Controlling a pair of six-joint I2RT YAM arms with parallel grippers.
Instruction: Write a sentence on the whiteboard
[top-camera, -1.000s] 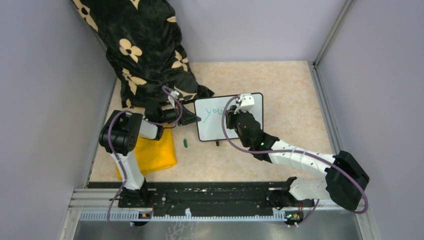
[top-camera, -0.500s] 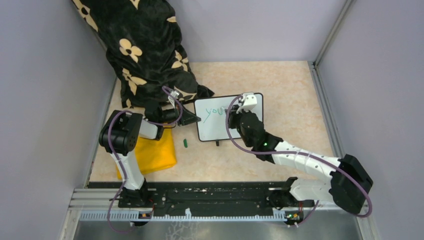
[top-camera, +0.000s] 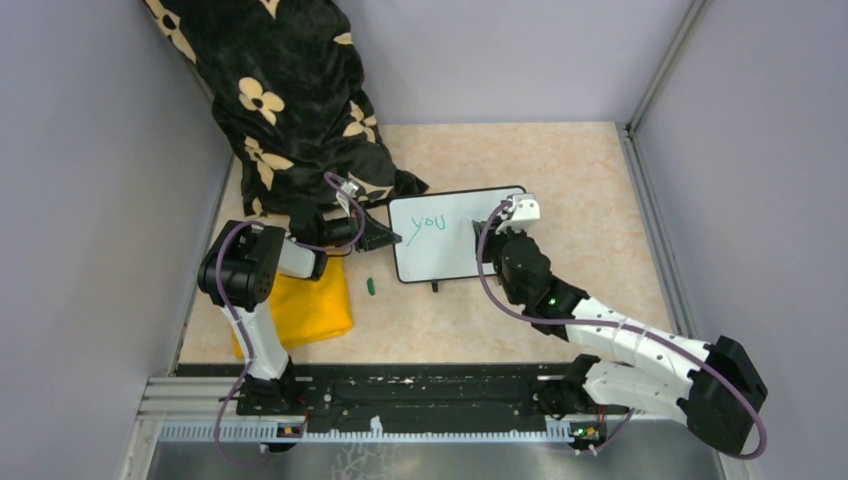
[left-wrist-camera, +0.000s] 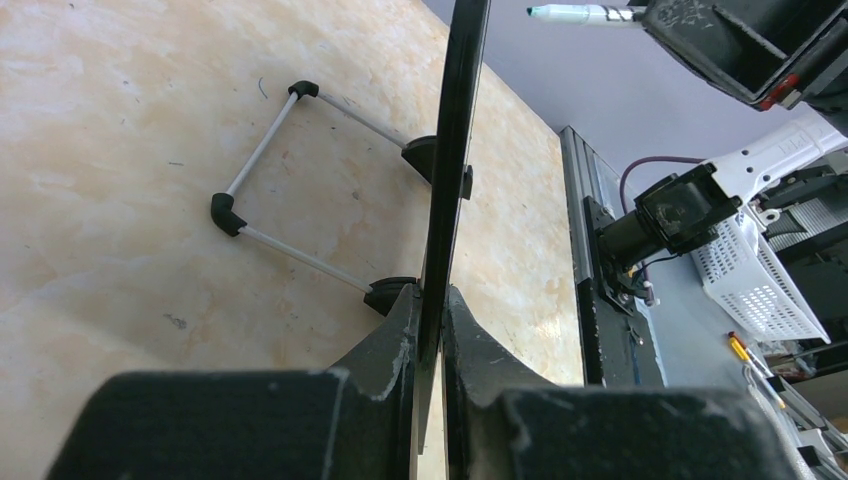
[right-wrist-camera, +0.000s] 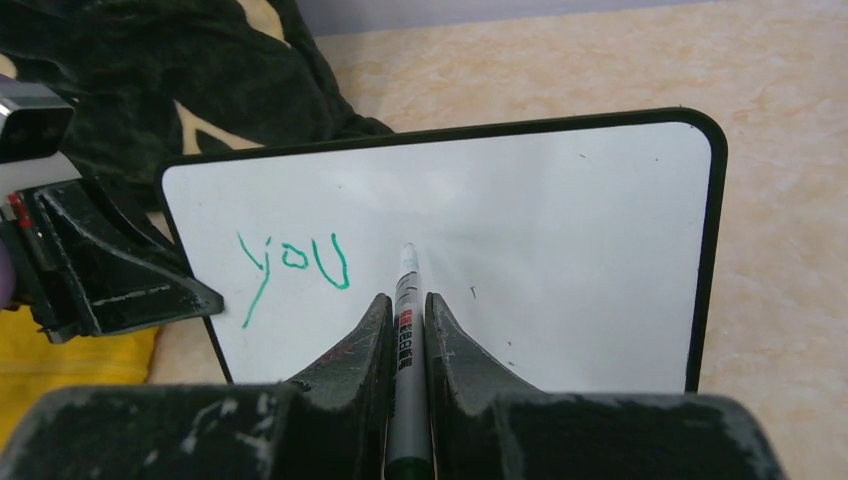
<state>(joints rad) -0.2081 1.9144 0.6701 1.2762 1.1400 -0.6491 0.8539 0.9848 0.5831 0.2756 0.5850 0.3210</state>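
The whiteboard (top-camera: 455, 250) stands tilted on the table, with green "you" (top-camera: 428, 224) written at its upper left. My left gripper (top-camera: 388, 238) is shut on the board's left edge; the left wrist view shows the board (left-wrist-camera: 452, 160) edge-on between the jaws (left-wrist-camera: 431, 300). My right gripper (top-camera: 484, 238) is shut on a grey marker (right-wrist-camera: 405, 275) and stands in front of the board's right half. The right wrist view shows the board (right-wrist-camera: 560, 210), the word "you" (right-wrist-camera: 300, 262) and the gripper (right-wrist-camera: 405, 298). The marker tip (left-wrist-camera: 545, 13) stands a little off the board face.
A black cloth with yellow flowers (top-camera: 290, 100) lies at the back left, touching the left arm. A yellow folded cloth (top-camera: 305, 305) lies under the left arm. A small green cap (top-camera: 371, 286) lies on the table. The board's wire stand (left-wrist-camera: 290, 180) props it from behind. Grey walls enclose the table.
My right gripper has moved right with the marker, uncovering the word "you". The left gripper and the board have not moved.
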